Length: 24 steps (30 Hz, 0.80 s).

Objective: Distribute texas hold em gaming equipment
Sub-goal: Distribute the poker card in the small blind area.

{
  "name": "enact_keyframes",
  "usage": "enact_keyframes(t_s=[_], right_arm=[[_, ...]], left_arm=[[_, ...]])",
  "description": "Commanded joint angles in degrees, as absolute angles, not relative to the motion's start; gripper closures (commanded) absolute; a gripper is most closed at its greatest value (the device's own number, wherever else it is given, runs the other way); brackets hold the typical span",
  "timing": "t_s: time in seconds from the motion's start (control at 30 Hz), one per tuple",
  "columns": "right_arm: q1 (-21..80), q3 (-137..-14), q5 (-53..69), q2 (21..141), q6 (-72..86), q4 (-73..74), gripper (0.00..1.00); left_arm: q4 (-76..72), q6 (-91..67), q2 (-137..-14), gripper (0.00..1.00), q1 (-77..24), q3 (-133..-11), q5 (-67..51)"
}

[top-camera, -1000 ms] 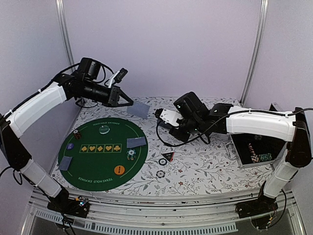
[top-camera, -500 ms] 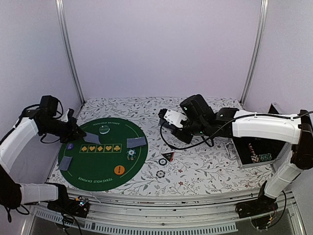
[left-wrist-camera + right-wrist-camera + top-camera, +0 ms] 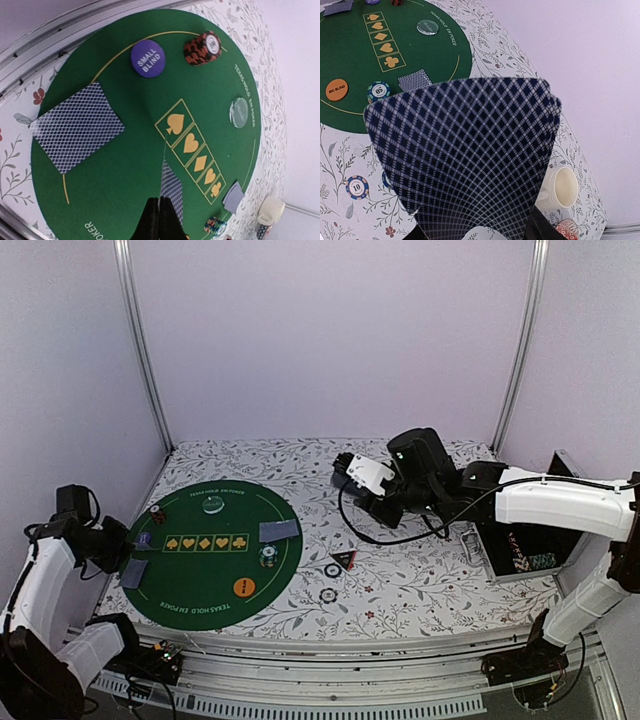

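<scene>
The round green poker mat (image 3: 200, 605) lies at the left. On it are a grey-blue card (image 3: 279, 530), another card (image 3: 133, 573), an orange button (image 3: 244, 587), a clear disc (image 3: 213, 505), a purple disc (image 3: 144, 538) and two chip stacks (image 3: 267, 556) (image 3: 157, 516). My left gripper (image 3: 116, 546) hovers at the mat's left edge, shut on one card (image 3: 171, 186) seen edge-on above the mat. My right gripper (image 3: 346, 478) is right of the mat, holding a bowed pack of cards (image 3: 465, 150). The triangular marker (image 3: 345, 560) and two loose chips (image 3: 332, 570) (image 3: 327, 595) lie off the mat.
An open case (image 3: 520, 550) with chips stands at the right. A cream mug (image 3: 560, 187) and a red-patterned dish (image 3: 567, 231) sit below my right gripper. The cage posts and walls close in the back and sides.
My left arm swung from high at the back down to the mat's left edge, with a card in its jaws. My right gripper drifted a little right and back with its cards.
</scene>
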<state>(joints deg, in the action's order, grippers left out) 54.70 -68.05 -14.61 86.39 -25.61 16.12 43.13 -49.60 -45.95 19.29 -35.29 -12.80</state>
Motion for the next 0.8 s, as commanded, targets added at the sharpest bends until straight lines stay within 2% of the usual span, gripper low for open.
enact_keyframes(t_s=[0.0, 0.27, 0.4, 0.77], right_arm=[[54.22, -67.63, -13.43, 83.8, -25.93, 13.45, 0.55], [54.15, -67.37, -12.88, 84.15, -25.75, 13.53, 0.55], [54.06, -67.33, -12.8, 84.25, -25.84, 13.54, 0.55], [53.65, -67.24, -12.31, 84.55, -25.84, 13.54, 0.55]], left_arm=[[37.29, -58.87, -43.62, 1.0, 21.94, -28.08, -10.78], [31.71, -57.33, -41.75, 1.0, 23.75, -25.62, -5.32], [28.1, -56.5, -42.62, 1.0, 23.95, -26.65, -7.27], [30.22, -60.74, -41.03, 1.0, 25.19, -25.19, -2.49]])
